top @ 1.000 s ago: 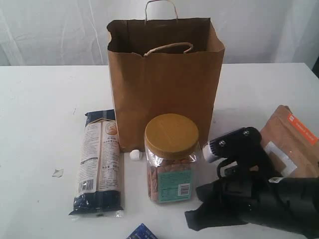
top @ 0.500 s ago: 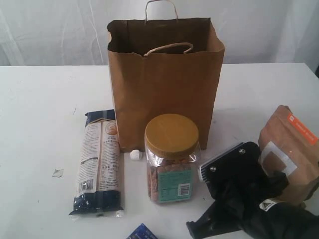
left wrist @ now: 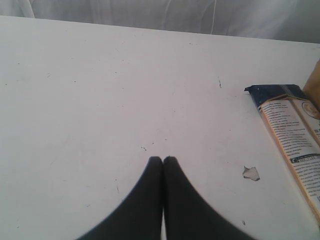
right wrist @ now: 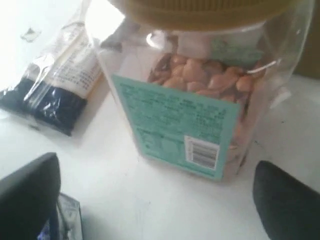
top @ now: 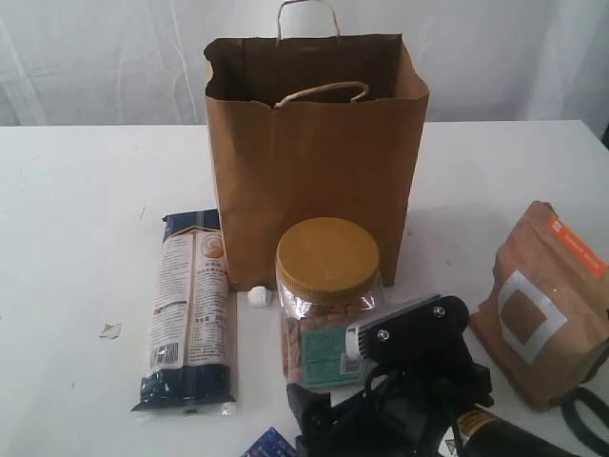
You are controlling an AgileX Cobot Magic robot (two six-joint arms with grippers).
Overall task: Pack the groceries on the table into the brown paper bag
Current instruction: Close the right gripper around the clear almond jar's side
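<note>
- Tan-lidded clear jar (right wrist: 190,80) stands before my right pincer (right wrist: 155,165), spread wide, empty.
- I'd straddle its body squarely, below the lid.
- Left pincer (left wrist: 162,161): closed, empty.

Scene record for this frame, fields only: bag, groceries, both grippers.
bag: brown paper bag, upright, top open, on the table
jar: tan-lidded jar, upright, in front of the bag
pasta: pasta packet, lying flat, left of the jar
pouch: kraft pouch, right of the jar, apart from the bag
left: left gripper, shut, empty, over bare table
right: right gripper, open, facing the jar, not gripping
</note>
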